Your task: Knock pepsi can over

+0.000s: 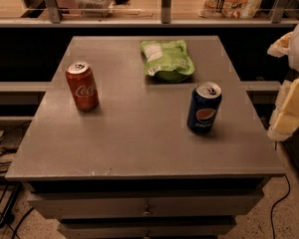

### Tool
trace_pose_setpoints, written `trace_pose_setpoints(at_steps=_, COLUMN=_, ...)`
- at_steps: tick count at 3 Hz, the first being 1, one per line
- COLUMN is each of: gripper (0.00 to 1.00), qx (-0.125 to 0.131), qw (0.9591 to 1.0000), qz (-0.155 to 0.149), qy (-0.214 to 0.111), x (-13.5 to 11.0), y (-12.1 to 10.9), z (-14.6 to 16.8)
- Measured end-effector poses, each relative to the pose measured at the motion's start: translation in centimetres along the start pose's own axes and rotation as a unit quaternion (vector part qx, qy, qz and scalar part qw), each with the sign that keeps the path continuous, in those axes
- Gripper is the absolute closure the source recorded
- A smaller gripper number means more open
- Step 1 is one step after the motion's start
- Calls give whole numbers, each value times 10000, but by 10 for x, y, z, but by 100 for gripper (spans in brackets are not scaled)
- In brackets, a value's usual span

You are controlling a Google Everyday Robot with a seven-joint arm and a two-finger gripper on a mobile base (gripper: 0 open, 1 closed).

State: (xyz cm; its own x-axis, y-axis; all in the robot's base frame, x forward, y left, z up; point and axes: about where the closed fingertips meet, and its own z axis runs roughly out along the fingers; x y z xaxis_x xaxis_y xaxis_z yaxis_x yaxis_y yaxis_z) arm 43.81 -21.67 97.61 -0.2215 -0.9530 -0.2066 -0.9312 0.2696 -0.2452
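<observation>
Desk (139, 148) viewed from above, grey, three items carried. Cans counted: two, both upright. One pepsi can (204, 108) placed on right half of desk, dark blue, silver top, well apart from one red Coca-Cola can (81, 86) on left half. One green snack bag (167, 59) laid flat toward far edge. Gripper (291, 111) seen at right frame edge, beside desk, apart from pepsi can; spread open.

pepsi can (204, 108): "pepsi" under round logo
red can (82, 86): white Coca-Cola script
gripper (289, 116): right edge, beside the table (139, 138)
</observation>
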Motion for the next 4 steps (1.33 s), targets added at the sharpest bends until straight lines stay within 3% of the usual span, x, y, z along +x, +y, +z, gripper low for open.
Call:
trace_pose_setpoints(at_steps=1, gripper=0, qx=12, qw=10000, qz=0, qy=-26, x=-1, y=-1, z=0)
trace_pose_setpoints(at_steps=2, gripper=0, qx=-56, qw=9992, qz=27, qy=-394, x=-4, y=-4, z=8)
trace_pose_setpoints(at_steps=3, gripper=0, qx=-224, qw=9944, qz=53, qy=-1032, x=-9, y=-7, z=26)
trace_pose_setpoints(at_steps=4, gripper=0, qx=-270, qw=9798, qz=62, qy=-1979, x=-31, y=-15, z=47)
